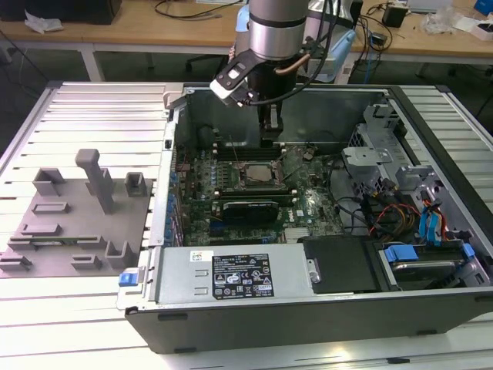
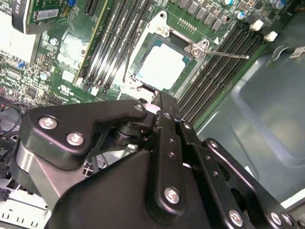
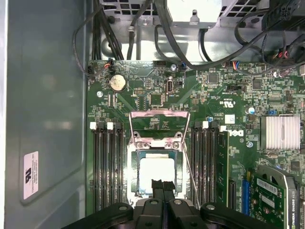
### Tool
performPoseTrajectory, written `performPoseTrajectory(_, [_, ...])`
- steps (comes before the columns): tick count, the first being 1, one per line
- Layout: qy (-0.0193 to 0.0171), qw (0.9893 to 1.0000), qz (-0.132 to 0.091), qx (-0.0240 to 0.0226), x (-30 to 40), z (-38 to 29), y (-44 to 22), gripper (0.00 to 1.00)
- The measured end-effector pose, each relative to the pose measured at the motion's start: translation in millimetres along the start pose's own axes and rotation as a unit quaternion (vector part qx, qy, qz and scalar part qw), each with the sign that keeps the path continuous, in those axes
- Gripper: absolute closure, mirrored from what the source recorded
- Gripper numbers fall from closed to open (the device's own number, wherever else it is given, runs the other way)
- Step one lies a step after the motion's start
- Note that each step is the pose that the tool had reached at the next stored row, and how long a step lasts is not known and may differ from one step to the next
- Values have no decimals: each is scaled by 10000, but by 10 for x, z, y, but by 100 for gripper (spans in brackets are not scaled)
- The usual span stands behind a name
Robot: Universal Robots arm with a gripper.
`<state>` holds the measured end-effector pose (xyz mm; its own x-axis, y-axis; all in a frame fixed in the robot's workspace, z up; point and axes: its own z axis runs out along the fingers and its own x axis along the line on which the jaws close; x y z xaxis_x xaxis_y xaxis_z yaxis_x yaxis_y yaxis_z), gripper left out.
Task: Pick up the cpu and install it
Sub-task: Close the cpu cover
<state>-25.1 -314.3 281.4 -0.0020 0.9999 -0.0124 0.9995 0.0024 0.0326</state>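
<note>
Silvery-grey, the cpu (image 3: 156, 171) lies flat within the socket (image 3: 133, 164), whose retention frame (image 3: 159, 114) stands hinged open to admit it, and I find the jaws closed together on nothing, poised just over the socket's edge.

Robotics lab, slotted worktable (image 1: 92, 116), cable-strewn desks (image 1: 146, 29)

No readable print beyond certification marks on the black label (image 1: 240, 276) of the power supply cover (image 1: 181, 279) or the white sticker (image 3: 30, 174) on the case wall (image 3: 47, 95).
</note>
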Motion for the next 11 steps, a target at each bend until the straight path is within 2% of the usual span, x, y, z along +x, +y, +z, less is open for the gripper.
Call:
performPoseTrajectory(5, [-1,10000,1,1,0,2,93,89])
performPoseTrajectory(7, [-1,10000,0,1,-1,4,151,89])
performPoseTrajectory(8, [-1,10000,1,1,-1,5,186,89])
performPoseTrajectory(10, [-1,10000,1,1,-1,9,301,89])
performPoseTrajectory(11, [-1,10000,1,1,-1,11,380,89])
